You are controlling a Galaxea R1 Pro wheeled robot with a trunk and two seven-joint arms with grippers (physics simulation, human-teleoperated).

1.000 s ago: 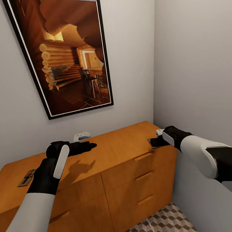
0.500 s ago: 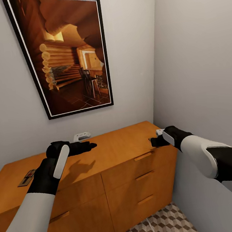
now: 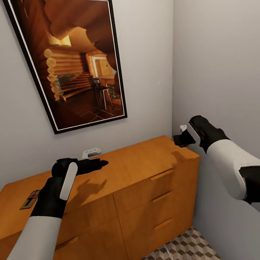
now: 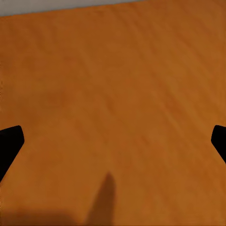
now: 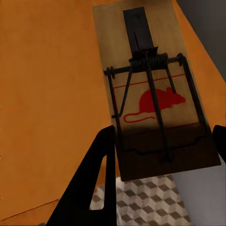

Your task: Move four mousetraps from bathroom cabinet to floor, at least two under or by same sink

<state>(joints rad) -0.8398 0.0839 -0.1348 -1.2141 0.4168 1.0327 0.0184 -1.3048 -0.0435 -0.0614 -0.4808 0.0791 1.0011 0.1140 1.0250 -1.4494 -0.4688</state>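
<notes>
One mousetrap (image 3: 29,199) lies on the cabinet (image 3: 130,167) top's left end — picture (image 3: 73,57) on the wall behind.

Wide low orange-brown wooden cabinet (image 3: 130,167) against grey wall, right end tucked into corner. Smooth flat top, drawer fronts with small tab handles below. Near top's left end: small flat brown wooden mousetrap with dark metal parts (image 3: 30,199), lying flat. In front of back edge: small white rounded part of my left gripper. Dark arm shadow across top's middle. At cabinet's foot: floor of square tiles in brown, beige and white cube pattern (image 3: 179,255).
</notes>
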